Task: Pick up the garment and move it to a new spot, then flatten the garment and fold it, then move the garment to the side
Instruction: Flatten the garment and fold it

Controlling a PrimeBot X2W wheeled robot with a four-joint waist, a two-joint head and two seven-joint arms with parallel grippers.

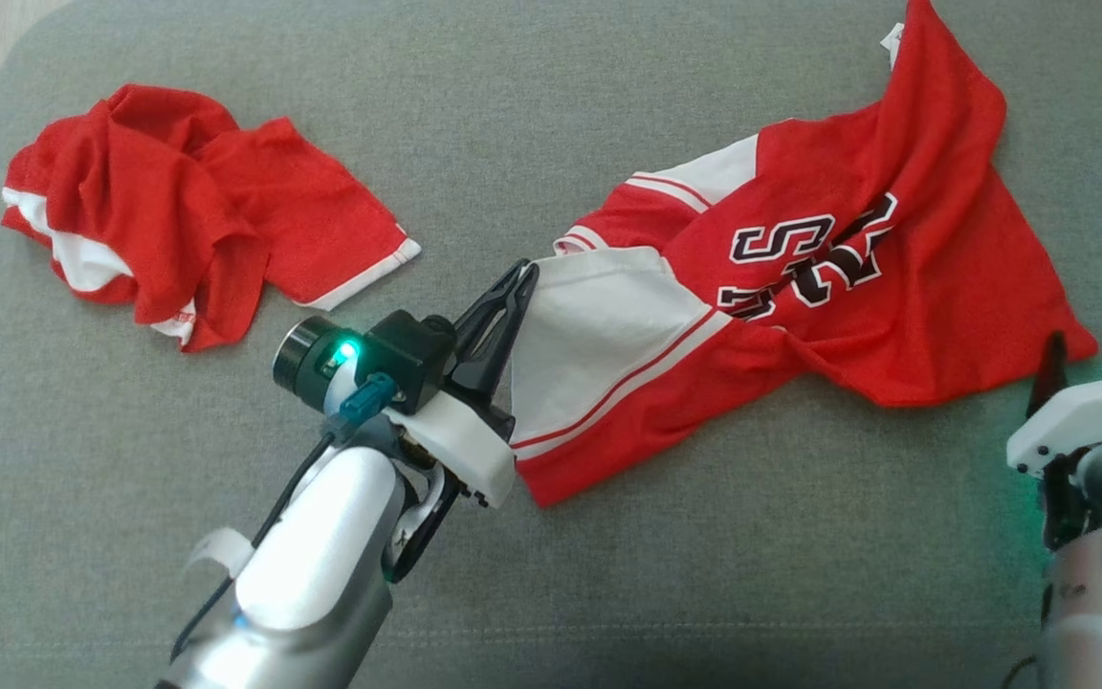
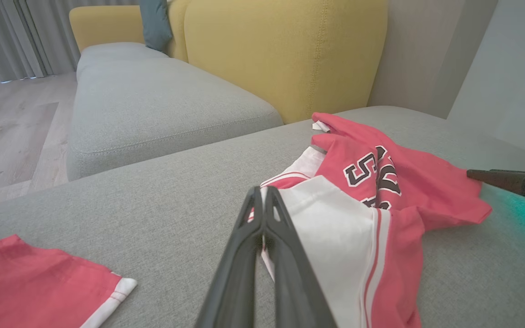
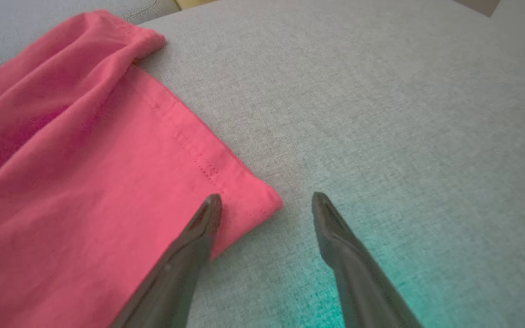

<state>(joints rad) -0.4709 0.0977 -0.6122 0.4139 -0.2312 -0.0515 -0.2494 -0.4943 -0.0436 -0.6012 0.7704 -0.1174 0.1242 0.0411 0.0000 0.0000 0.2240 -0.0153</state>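
Observation:
A red and white jersey point(image 1: 800, 287) with dark lettering lies rumpled across the right half of the grey cushion point(image 1: 608, 574). My left gripper point(image 1: 524, 273) is shut on the edge of its white panel point(image 2: 331, 228), the two fingers pressed together over the cloth point(image 2: 262, 196). My right gripper point(image 3: 267, 200) stands open at the jersey's lower right corner point(image 3: 253, 200), its left finger over the red hem and its right finger over bare cushion. In the head view that right gripper point(image 1: 1082, 359) sits at the right edge.
A second crumpled red and white garment point(image 1: 187, 211) lies at the cushion's far left. A yellow sofa back point(image 2: 285, 50) rises behind the seat, with another grey seat point(image 2: 153, 100) and wooden floor point(image 2: 12, 132) beyond.

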